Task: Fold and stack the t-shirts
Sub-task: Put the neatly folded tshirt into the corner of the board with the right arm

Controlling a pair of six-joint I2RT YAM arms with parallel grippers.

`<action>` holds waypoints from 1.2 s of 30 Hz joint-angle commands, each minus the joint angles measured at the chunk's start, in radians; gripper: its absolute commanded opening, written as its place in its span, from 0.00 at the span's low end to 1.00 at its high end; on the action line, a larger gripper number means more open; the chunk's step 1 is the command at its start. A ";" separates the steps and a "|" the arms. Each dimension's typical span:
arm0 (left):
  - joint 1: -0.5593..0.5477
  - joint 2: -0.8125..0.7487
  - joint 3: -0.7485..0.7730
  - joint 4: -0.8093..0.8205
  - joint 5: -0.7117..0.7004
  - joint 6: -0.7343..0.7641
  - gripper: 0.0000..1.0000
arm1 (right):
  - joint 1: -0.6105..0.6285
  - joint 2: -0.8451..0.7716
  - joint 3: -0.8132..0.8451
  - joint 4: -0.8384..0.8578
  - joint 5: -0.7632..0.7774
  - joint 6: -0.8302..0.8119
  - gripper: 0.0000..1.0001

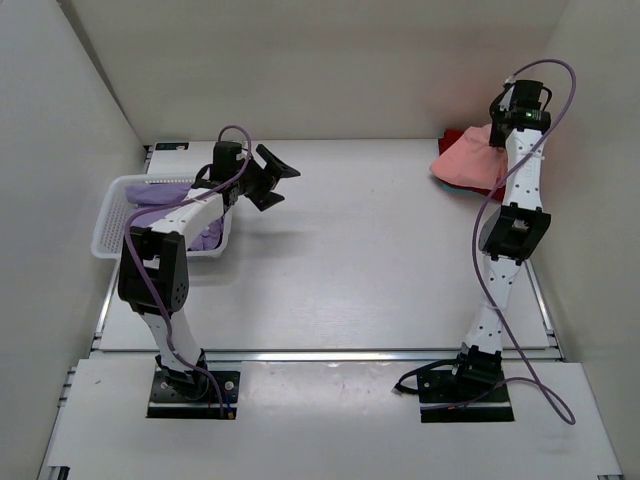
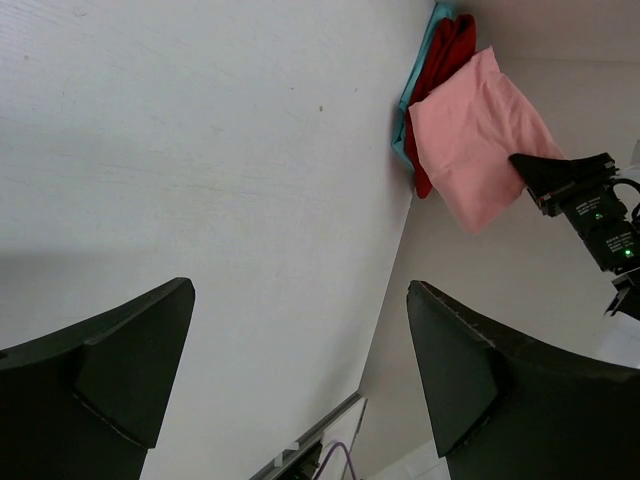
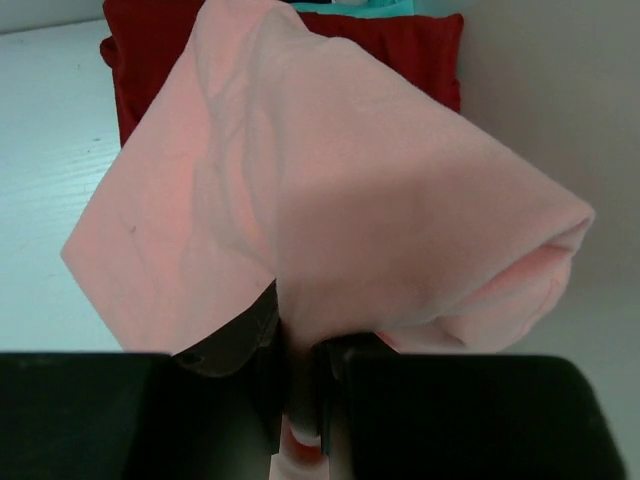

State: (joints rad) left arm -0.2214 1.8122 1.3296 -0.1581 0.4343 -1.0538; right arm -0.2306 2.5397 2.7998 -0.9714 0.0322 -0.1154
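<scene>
A folded salmon-pink t-shirt (image 1: pixel 465 160) hangs at the far right corner of the table, over a red t-shirt (image 1: pixel 456 137). My right gripper (image 3: pixel 300 345) is shut on the pink shirt's (image 3: pixel 330 190) right edge and holds it above the red shirt (image 3: pixel 150 60), which lies on a teal cloth (image 3: pixel 350 8). Lavender-purple t-shirts (image 1: pixel 160 195) lie in the white lattice basket (image 1: pixel 108 220) at the left. My left gripper (image 1: pixel 272 178) is open and empty, raised just right of the basket. In the left wrist view the pink shirt (image 2: pixel 470 140) and red shirt (image 2: pixel 445 60) show far off.
White walls close in the table at the back, left and right. The right arm (image 1: pixel 510 230) stands along the right side of the table. The stack sits tight in the corner by the right wall. A metal rail (image 1: pixel 330 353) runs along the table's front edge.
</scene>
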 commanded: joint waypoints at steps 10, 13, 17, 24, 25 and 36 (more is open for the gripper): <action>-0.006 0.006 0.017 -0.023 0.017 0.023 0.99 | 0.017 0.020 0.018 0.168 -0.032 -0.147 0.00; -0.002 0.009 0.017 -0.035 0.026 0.032 0.99 | 0.037 0.054 0.020 0.249 0.029 -0.206 0.00; -0.013 0.003 0.022 -0.067 0.021 0.047 0.98 | 0.065 0.097 0.020 0.365 0.156 -0.292 0.00; -0.016 0.024 0.014 -0.064 0.027 0.046 0.98 | 0.082 0.183 -0.008 0.618 0.385 -0.461 0.00; -0.012 0.032 0.014 -0.064 0.027 0.048 0.99 | 0.077 0.192 -0.019 0.660 0.431 -0.457 0.00; -0.018 0.056 0.059 -0.066 0.026 0.034 0.98 | 0.076 0.093 0.020 0.604 0.543 -0.441 0.51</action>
State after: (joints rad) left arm -0.2379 1.8839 1.3365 -0.2249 0.4492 -1.0233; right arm -0.1528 2.7438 2.7682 -0.3595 0.5320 -0.5785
